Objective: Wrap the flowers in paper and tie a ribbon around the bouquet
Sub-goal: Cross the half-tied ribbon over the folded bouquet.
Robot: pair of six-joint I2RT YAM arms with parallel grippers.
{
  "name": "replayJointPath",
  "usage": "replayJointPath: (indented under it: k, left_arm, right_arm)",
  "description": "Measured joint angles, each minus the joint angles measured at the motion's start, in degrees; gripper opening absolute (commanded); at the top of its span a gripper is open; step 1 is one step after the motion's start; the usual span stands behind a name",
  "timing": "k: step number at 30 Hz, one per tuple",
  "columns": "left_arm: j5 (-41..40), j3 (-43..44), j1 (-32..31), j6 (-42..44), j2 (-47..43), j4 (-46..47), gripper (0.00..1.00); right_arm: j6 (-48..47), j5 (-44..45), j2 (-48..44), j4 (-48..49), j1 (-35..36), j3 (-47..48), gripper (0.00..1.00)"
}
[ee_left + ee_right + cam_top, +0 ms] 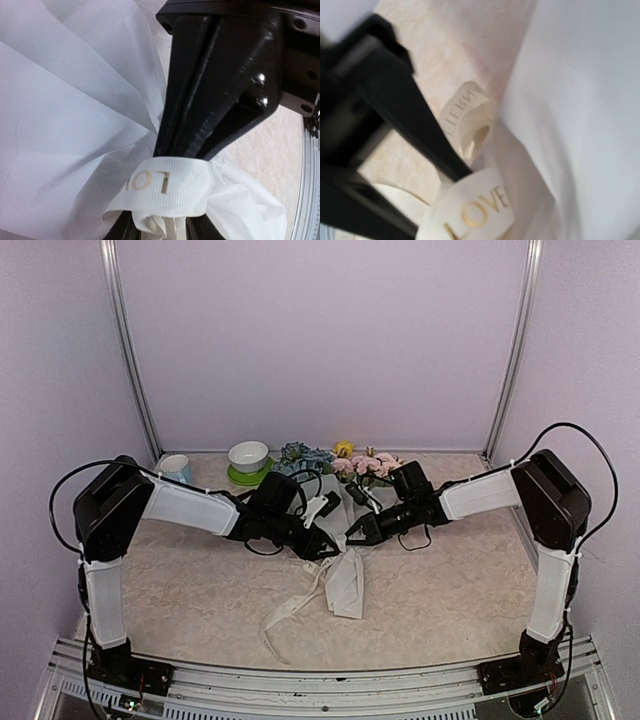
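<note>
Wrapped blue, pink and yellow artificial flowers (345,462) lie mid-way across the beige counter (470,580), heads toward the back.
The right pincer (352,533) is closed, tip right at the narrow cream fabric ribbon with gold lettering (167,187) looped round the thin white paper sheet (65,125); the left pincer (326,543) sits just beside it, partly open.

Two arms stretch inward from the near corners of the counter (470,590), elbows raised, forearms angled toward its middle. Left pincer (323,544) and right pincer (356,531) almost meet; the right is closed tight.
</note>
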Motion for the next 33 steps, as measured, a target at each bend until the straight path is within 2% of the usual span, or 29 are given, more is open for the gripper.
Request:
replayJointPath:
  k: [10, 11, 13, 16, 18, 21, 23, 26, 27, 30, 33]
  left_arm:
    - [-6.45, -8.00, -0.39, 6.97, -12.00, 1.97, 0.70]
    - [-7.65, -8.90, -0.39, 7.63, -13.18, 2.14, 0.80]
    - [-11.50, -11.34, -0.33, 8.63, -15.87, 2.73, 0.90]
    - [-16.68, -13.16, 0.61, 9.97, -17.25, 1.95, 0.93]
    - [-19.69, -13.20, 1.79, 9.84, -16.65, 0.09, 0.98]
    - [-21.92, -13.64, 3.37, 9.51, -15.28, -1.57, 0.99]
    - [-22.05, -14.78, 3.91, 9.49, -14.40, -1.57, 0.93]
    - [-20.70, -15.96, 3.98, 9.60, -12.68, -1.51, 0.67]
    - [-19.63, -15.98, 4.13, 9.51, -12.09, -1.36, 0.61]
    - [-15.39, -16.20, 5.16, 9.53, -11.41, 0.22, 0.60]
    - [-11.23, -16.22, 6.25, 9.75, -11.41, 1.86, 0.67]
  right_arm:
    - [-0.55, 5.66, -3.87, -2.95, -0.39, -1.22, 0.00]
    - [-0.68, 6.47, -4.11, -3.41, -0.39, -1.22, 0.00]
    - [-0.94, 8.07, -4.70, -4.55, -0.39, -1.22, 0.00]
    - [-1.42, 9.97, -5.68, -6.19, -0.39, -1.22, 0.00]
    - [-1.77, 10.62, -6.14, -6.64, -0.39, -1.22, 0.00]
    - [-2.03, 10.88, -6.38, -7.30, -0.39, -1.22, 0.00]
    - [-2.12, 10.84, -6.38, -7.52, -0.39, -1.22, 0.00]
    - [-2.23, 10.75, -6.38, -7.56, -0.39, -1.22, 0.00]
    - [-2.23, 10.75, -6.38, -7.56, -0.39, -1.22, 0.00]
    - [-2.25, 10.73, -6.38, -7.54, -0.39, -1.22, 0.00]
    - [-2.23, 10.75, -6.38, -7.54, -0.39, -1.22, 0.00]
